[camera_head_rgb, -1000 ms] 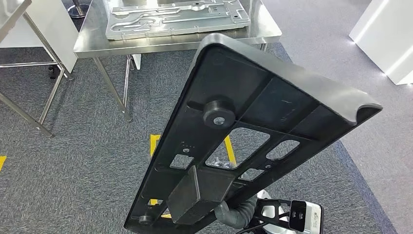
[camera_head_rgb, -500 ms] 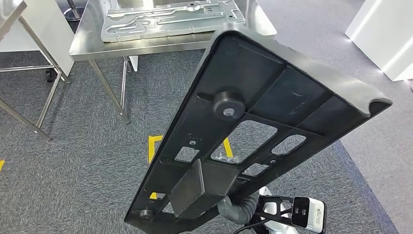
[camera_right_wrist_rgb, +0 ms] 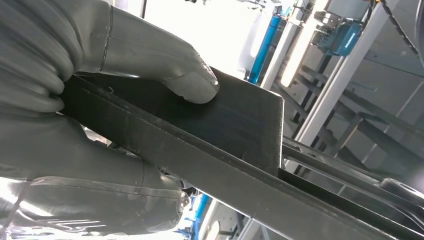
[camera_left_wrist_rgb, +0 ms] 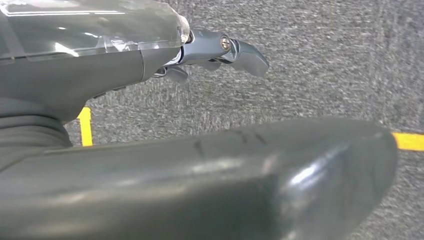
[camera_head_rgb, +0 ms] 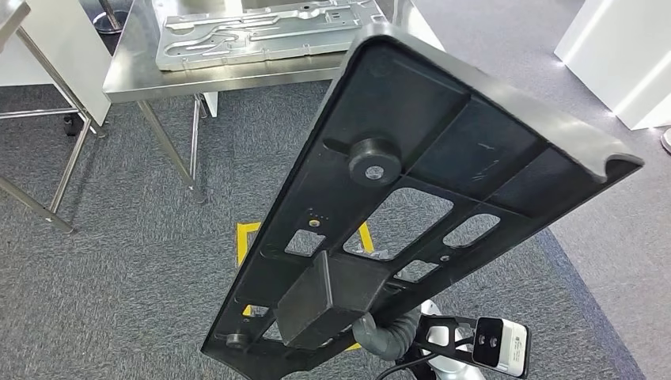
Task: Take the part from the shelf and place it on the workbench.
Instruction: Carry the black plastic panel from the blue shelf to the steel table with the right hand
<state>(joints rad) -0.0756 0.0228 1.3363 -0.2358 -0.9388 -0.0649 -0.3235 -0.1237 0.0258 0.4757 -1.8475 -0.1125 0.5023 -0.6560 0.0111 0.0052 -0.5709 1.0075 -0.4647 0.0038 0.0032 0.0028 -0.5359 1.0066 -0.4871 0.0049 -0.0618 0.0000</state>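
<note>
Plastic panel point(camera_head_rgb: 411, 190), long, black and ribbed, was off the shelf and carried in the air, tilted, with its far end reaching toward the steel bench point(camera_head_rgb: 237, 75). The right hand point(camera_head_rgb: 388, 332) held it at the near end: in the right wrist view the thumb point(camera_right_wrist_rgb: 165, 70) pressed on one face of a boxy lug and the fingers point(camera_right_wrist_rgb: 90, 185) wrapped the other side of the rib, so the panel sat clamped between them. The left hand point(camera_left_wrist_rgb: 215, 50) hung beside the body over the grey carpet point(camera_head_rgb: 119, 261), fingers apart and gripping nothing.

I judged the step in hand to be the carry, with the placing not yet done. A flat metal plate point(camera_head_rgb: 269, 32) already lay on the bench, well beyond the fingers. The next move would call for closing on the bench, levelling the panel, and lowering it onto bare steel beside that plate before the fingers let go.
</note>
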